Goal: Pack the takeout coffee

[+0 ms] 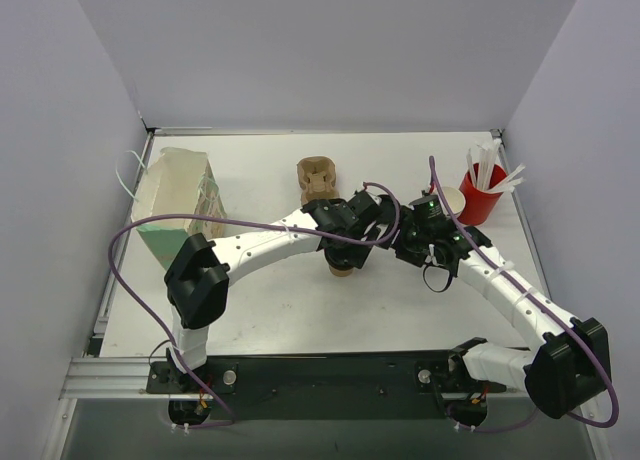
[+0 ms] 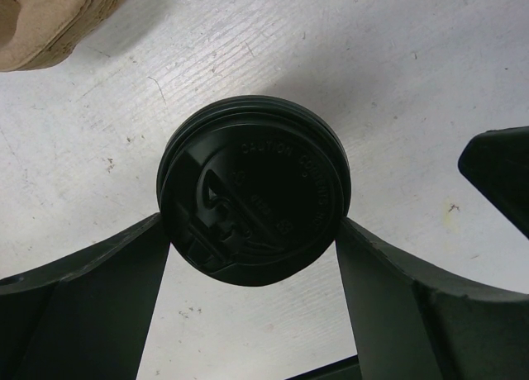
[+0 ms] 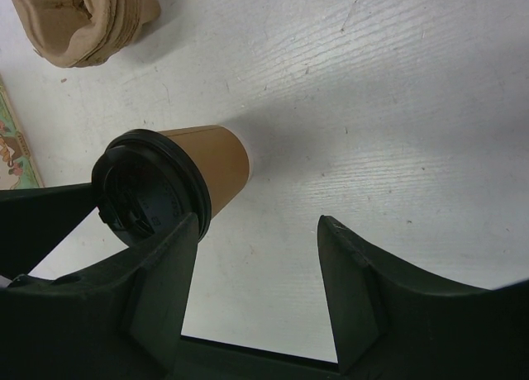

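Left wrist view, centre: left gripper [image 2: 253, 231] pinches the takeout coffee [image 2: 256, 202] at its lid [image 2: 277, 169], right gripper [image 3: 256, 227] spread empty; lift vertically, slowly.

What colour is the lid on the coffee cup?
Black; the lid shows best in the left wrist view.

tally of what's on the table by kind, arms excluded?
paper cups: 2, the lidded cup and the open cup
red cup: 1
black lid: 1
carrier: 1
bag: 1
total: 6, plus white sticks in the red cup, too blurred to count
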You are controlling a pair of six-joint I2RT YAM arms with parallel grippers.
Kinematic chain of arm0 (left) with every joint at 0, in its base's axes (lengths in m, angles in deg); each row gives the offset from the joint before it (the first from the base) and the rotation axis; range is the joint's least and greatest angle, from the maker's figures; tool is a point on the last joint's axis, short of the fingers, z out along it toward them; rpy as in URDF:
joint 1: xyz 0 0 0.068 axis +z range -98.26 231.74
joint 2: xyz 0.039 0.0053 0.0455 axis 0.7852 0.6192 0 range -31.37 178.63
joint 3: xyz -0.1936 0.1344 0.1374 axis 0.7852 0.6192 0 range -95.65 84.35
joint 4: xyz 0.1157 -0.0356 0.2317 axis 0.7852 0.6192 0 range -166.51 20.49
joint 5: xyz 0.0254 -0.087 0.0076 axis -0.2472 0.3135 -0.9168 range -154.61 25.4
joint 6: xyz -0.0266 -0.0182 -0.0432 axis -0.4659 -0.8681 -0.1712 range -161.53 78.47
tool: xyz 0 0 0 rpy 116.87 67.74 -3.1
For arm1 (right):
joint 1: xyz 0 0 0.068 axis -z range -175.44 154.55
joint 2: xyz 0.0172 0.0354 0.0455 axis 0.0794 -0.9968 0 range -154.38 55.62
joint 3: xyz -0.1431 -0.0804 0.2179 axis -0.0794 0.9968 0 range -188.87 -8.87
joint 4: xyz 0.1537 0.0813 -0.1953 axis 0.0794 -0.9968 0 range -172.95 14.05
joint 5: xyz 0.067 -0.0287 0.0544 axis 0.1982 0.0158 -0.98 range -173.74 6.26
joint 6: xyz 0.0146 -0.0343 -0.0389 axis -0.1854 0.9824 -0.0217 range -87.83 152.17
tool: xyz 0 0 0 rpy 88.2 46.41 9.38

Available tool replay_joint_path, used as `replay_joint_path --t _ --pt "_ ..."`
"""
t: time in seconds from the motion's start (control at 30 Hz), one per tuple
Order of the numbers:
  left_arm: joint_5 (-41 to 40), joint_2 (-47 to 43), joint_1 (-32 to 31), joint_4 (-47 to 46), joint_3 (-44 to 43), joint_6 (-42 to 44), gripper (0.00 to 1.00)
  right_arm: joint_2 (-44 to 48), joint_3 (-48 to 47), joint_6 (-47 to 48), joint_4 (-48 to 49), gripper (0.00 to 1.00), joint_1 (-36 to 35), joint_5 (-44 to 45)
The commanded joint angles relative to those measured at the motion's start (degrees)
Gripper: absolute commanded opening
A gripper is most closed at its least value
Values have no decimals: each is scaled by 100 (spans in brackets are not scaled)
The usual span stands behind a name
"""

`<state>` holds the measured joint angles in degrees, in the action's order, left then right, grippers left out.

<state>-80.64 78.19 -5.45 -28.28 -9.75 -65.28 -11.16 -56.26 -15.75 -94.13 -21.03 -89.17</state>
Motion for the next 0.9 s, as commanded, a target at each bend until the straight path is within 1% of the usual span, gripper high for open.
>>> replay_joint_path --t 0.0,0.17,0.53,0.73,0.87 --pt "-5 -180 76 -68 -64 2 93 -19 29 -15 42 55 -17 -2" --pt "-5 -251 111 -94 -73 28 95 -28 29 -24 33 54 -34 7" --pt "100 -383 191 -191 -29 63 96 -54 29 -33 42 54 -52 33" --pt "144 -356 191 -287 59 54 92 -45 55 -33 42 54 -52 33" --pt "232 -400 199 -375 94 72 92 -63 64 -24 42 54 -52 25"
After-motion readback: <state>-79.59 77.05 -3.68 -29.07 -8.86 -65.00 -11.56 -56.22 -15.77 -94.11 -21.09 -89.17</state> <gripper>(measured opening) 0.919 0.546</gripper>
